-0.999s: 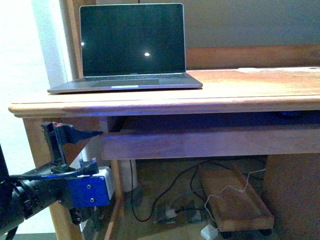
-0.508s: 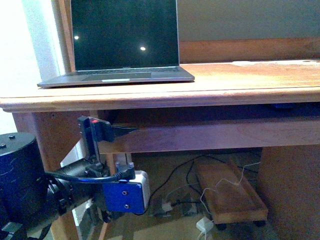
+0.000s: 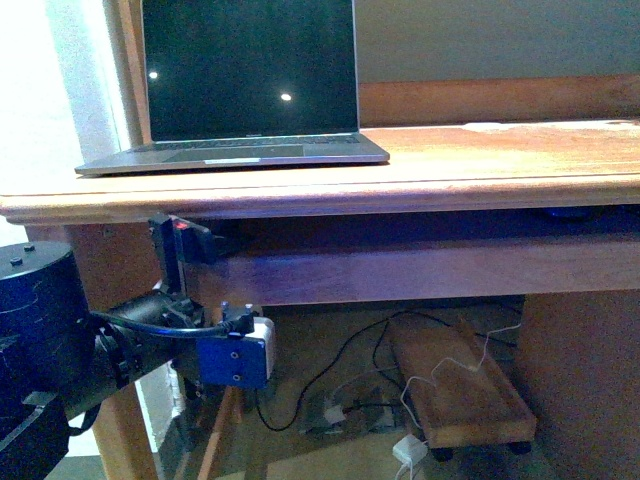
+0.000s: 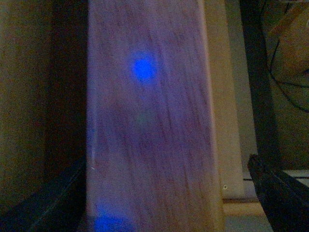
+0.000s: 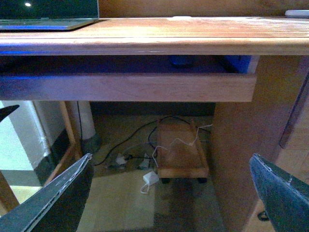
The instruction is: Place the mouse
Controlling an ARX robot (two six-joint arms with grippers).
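Observation:
A small dark domed thing that looks like the mouse (image 5: 181,60) lies in the shadowed pull-out tray under the desktop; the front view shows it as a dark patch (image 3: 570,212) at the right. My left gripper (image 3: 212,246) is open at the left end of the tray's front board (image 3: 400,270). In the left wrist view that board (image 4: 149,121) fills the space between the open fingers (image 4: 277,193), very close. My right gripper (image 5: 169,193) is open and empty, held back from the desk and facing the tray. It does not show in the front view.
An open laptop (image 3: 240,90) stands on the wooden desktop (image 3: 480,160) at the left. Under the desk are cables, a white adapter (image 5: 150,178) and a wheeled wooden stand (image 3: 460,385). A desk leg (image 3: 95,270) is beside my left arm.
My left arm has risen and moved right, bringing its gripper up to the left end of the tray board. The front view itself has shifted a little.

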